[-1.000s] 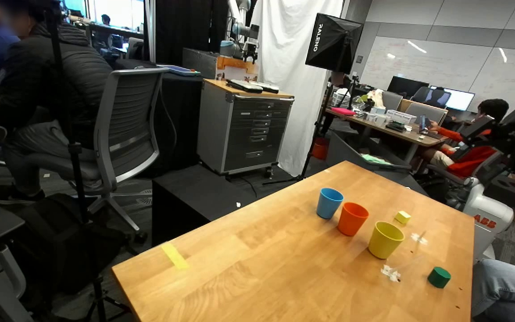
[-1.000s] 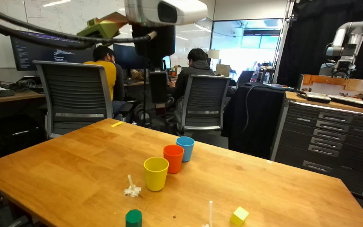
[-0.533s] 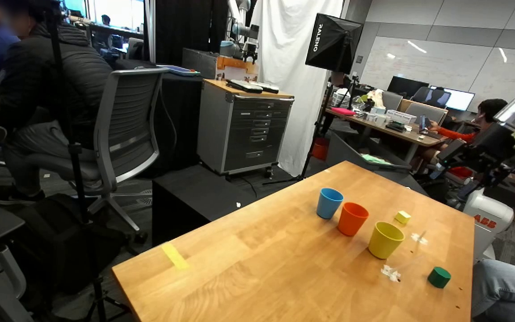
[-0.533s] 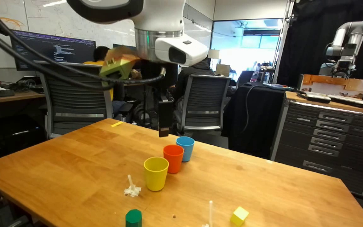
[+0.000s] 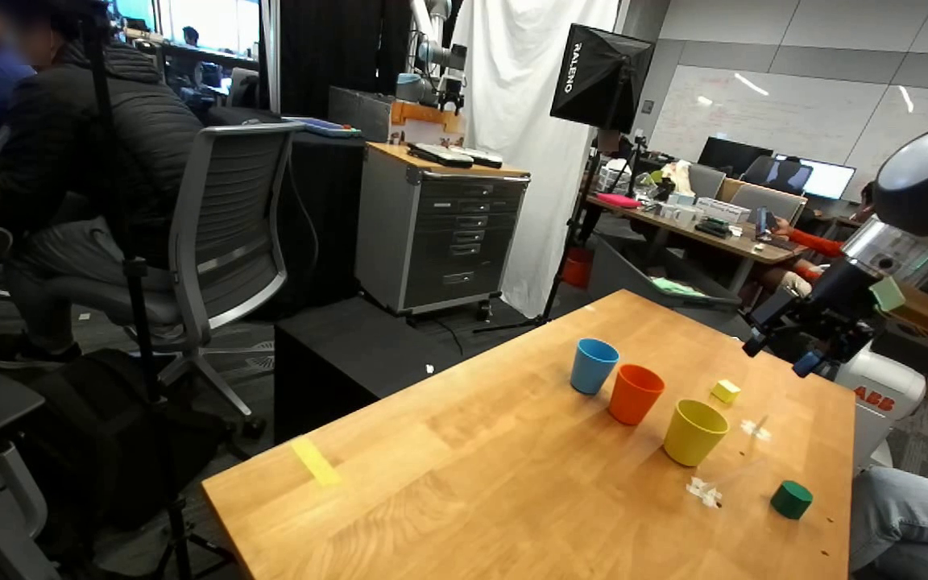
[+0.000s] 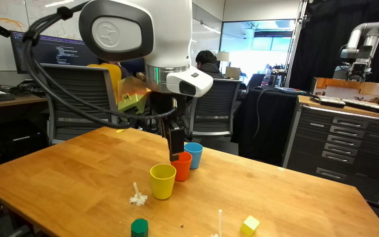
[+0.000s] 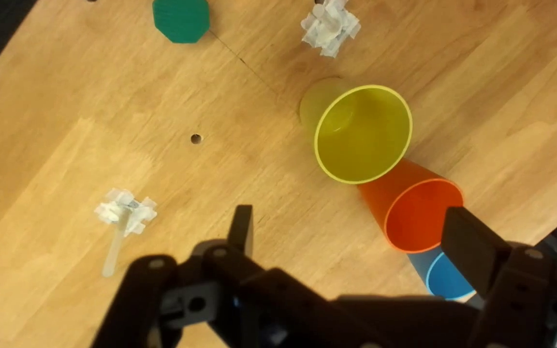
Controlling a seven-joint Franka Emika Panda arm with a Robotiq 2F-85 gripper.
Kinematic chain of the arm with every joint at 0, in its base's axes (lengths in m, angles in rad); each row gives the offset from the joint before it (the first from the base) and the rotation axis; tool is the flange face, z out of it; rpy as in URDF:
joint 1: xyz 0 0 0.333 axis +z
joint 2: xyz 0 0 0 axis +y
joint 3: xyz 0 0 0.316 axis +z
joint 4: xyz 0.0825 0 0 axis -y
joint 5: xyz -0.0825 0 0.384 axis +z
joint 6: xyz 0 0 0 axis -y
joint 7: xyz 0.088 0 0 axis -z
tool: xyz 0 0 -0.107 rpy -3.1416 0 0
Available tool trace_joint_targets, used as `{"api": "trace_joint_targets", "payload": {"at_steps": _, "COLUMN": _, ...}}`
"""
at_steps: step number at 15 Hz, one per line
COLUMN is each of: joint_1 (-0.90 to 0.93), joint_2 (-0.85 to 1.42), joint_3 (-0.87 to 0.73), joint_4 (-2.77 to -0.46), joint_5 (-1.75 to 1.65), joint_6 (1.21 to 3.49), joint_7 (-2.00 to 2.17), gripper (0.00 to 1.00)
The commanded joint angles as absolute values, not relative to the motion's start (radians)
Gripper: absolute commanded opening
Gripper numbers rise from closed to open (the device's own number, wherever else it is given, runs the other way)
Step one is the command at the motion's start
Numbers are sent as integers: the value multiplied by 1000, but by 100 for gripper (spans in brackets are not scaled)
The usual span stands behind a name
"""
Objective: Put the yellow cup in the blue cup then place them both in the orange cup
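The yellow cup (image 5: 693,439) stands upright on the wooden table; it also shows in an exterior view (image 6: 163,183) and the wrist view (image 7: 365,135). The orange cup (image 5: 635,396) stands between it and the blue cup (image 5: 593,368), all in a close row. In the wrist view the orange cup (image 7: 418,220) is partly behind a fingertip, and the blue cup (image 7: 445,280) is mostly hidden behind gripper and orange cup. My gripper (image 5: 779,355) is open, empty and raised above the table. In the wrist view its jaws stand wide apart, below the yellow cup in the picture.
A green block (image 5: 791,499) and a small yellow block (image 5: 726,391) lie on the table (image 5: 472,483). Two thin sticks (image 6: 136,189) (image 6: 220,222) stand taped to the tabletop. The far table edge runs close behind the blue cup in an exterior view (image 6: 194,156).
My gripper has come down toward the table and closer to the cups. The cups and blocks have not moved.
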State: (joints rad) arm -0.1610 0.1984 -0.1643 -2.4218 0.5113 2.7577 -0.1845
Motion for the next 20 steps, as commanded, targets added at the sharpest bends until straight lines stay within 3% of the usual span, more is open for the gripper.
{"api": "trace_joint_targets", "payload": {"at_steps": 1, "joint_1": -176, "joint_2": 282, "joint_3": -118, "joint_4": -2386, "joint_5": 589, "joint_6": 2821, "joint_7": -267, "gripper": 100}}
{"api": "trace_joint_targets", "payload": {"at_steps": 10, "joint_1": -233, "joint_2": 403, "joint_3": -21, "joint_4": -2340, "joint_5": 719, "joint_6": 2910, "joint_7": -377, "gripper": 100}}
{"api": "trace_joint_targets", "payload": {"at_steps": 20, "joint_1": -262, "joint_2": 506, "joint_3": -20, "joint_4": -2279, "joint_5": 701, "joint_6": 2895, "joint_7": -381, "gripper": 100}}
